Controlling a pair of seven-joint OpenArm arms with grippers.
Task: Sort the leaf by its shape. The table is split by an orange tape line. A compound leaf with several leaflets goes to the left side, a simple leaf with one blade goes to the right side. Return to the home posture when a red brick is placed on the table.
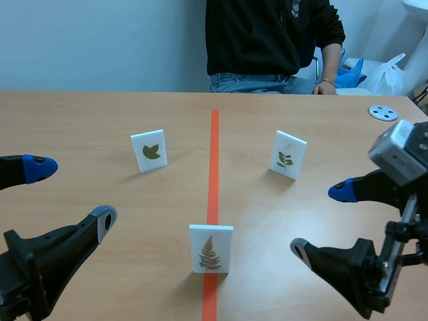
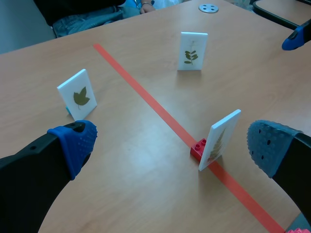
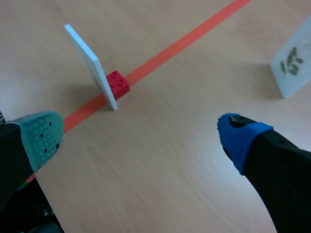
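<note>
Wooden table (image 1: 80,120), fern card (image 1: 211,249) on the tape line (image 1: 214,147) between left gripper (image 1: 72,194) and right gripper (image 1: 322,219), both wide open, empty

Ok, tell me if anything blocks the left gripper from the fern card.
Nothing visible does: only bare table lies between the left gripper and the fern card. The single-leaf card stands farther back, off that path.

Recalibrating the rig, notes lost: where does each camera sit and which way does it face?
Scene view: between the arms, facing across the table along the tape line; left hand and right hand show, open.
Left wrist view: on the left arm, forward and down at the fern card; own hand shows.
Right wrist view: likewise from the right arm, card nearly edge-on.
Both wrist views share the red brick.
</note>
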